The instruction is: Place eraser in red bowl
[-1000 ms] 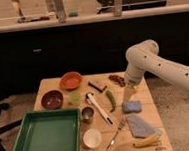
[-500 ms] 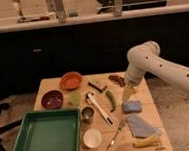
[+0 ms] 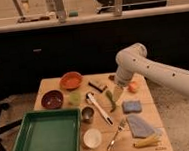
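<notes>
The eraser is a small dark block lying flat at the back middle of the wooden table. Just left of it stands the orange-red bowl, which looks empty. My gripper hangs from the white arm, pointing down, a short way right of the eraser and a little nearer the front. It is open, with nothing between its fingers, and it hovers over a green pepper.
A maroon bowl and a pale green item sit left of centre. In front lie a green tray, metal cup, white cup, white-handled tool, fork, blue sponge, grey cloth and banana; an orange fruit sits toward the back right.
</notes>
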Robot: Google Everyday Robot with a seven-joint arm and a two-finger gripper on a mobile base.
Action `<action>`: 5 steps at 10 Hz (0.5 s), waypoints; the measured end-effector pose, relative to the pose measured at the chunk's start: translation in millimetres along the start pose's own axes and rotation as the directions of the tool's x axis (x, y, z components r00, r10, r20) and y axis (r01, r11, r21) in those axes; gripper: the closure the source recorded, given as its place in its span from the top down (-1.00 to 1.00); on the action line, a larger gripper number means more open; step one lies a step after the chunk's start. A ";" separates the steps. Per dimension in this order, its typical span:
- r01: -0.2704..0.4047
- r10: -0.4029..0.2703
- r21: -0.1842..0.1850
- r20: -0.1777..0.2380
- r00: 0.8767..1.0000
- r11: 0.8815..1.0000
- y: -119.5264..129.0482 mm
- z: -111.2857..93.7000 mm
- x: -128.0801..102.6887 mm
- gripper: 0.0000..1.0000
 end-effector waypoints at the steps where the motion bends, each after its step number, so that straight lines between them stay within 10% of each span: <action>1: 0.010 -0.010 0.013 -0.005 1.000 1.000 2.4 2.5 -10.8 0.60; 5: -0.034 0.034 0.016 0.021 0.999 0.999 -10.6 23.7 -26.8 0.60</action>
